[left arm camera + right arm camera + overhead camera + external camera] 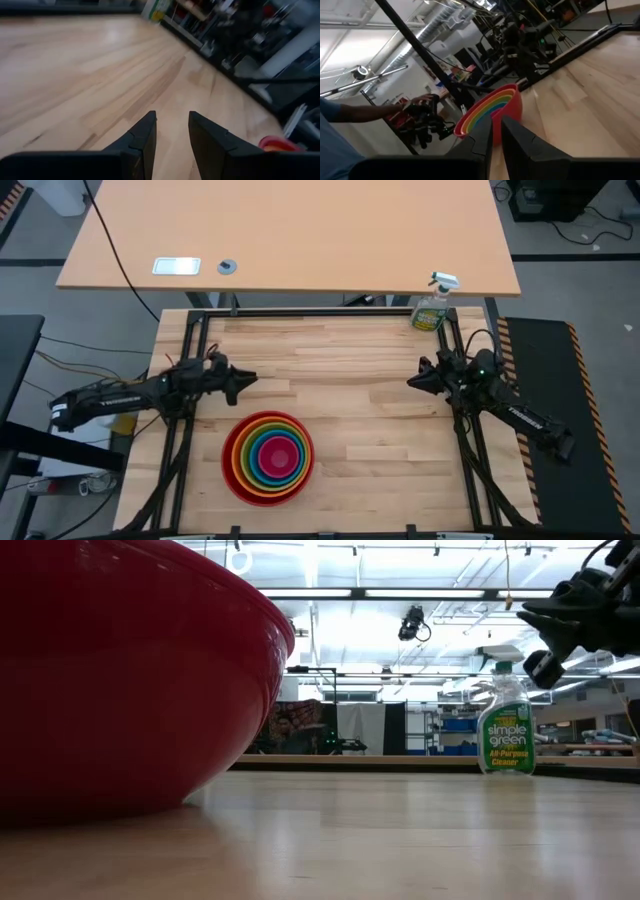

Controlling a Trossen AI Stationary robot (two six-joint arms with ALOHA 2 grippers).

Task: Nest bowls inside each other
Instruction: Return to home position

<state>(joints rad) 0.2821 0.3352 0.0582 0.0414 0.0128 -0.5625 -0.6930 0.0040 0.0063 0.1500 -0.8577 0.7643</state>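
The bowls (268, 457) stand nested as 1 stack near the front edge of the table (350, 380), left of its middle. Every mouth faces straight up. Being round, they have no long axis. From above they form rings: the red bowl (227, 460) outermost, then orange, yellow, lime green and blue, with magenta at the centre. In the low view the red wall fills the left side, its base on the wood.

The left gripper (172, 117) hangs over the table's left side, behind the stack and clear of it, pointing inward. Its fingers are a little apart and hold nothing. The right gripper (496, 120) is over the right side, pointing inward. Its fingers are nearly together with only a slit between them, and they too hold nothing.

A spray bottle (506, 730) stands upright at the far right corner. Its label reads "simple green All-Purpose Cleaner".

The table is pale wood in glued strips, edged by a black frame (195, 340). Behind it is a tan desk (300, 240) bearing a white device (176, 266). The room has strip lights on the ceiling and shelving at the back. In the right wrist view a person's arm (365, 114) in a blue sleeve reaches out beyond the table.
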